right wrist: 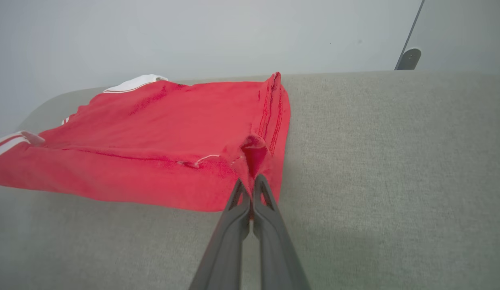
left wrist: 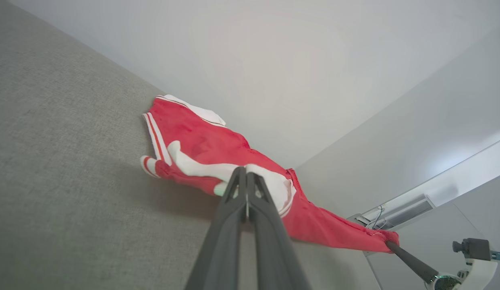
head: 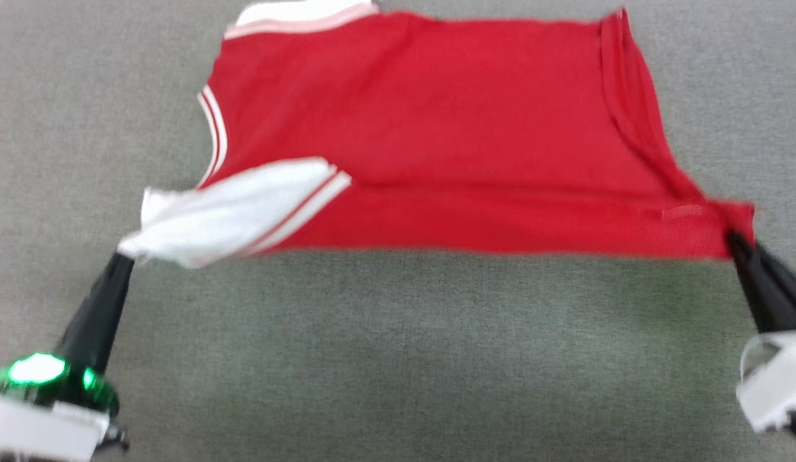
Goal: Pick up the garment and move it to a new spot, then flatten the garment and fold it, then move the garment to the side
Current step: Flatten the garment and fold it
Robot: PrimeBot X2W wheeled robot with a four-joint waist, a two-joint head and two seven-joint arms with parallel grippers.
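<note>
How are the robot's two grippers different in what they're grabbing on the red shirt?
The left gripper pinches the white sleeve; the right gripper pinches a red corner. The left gripper's cloth is bunched with striped trim; the right gripper's is plain red and pulled taut. Both are shut on the jersey, holding its near edge off the grey surface.

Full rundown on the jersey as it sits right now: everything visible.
The jersey is red, a soft knit by its look, with white sleeves edged in red-and-white striped trim; the side facing up shows no print. Its far part lies on the grey fabric surface. The near edge is stretched taut and held well up, casting a shadow. The left gripper is shut on the near white sleeve, and the right gripper is shut on the red near corner. Folds run along its right side.
</note>
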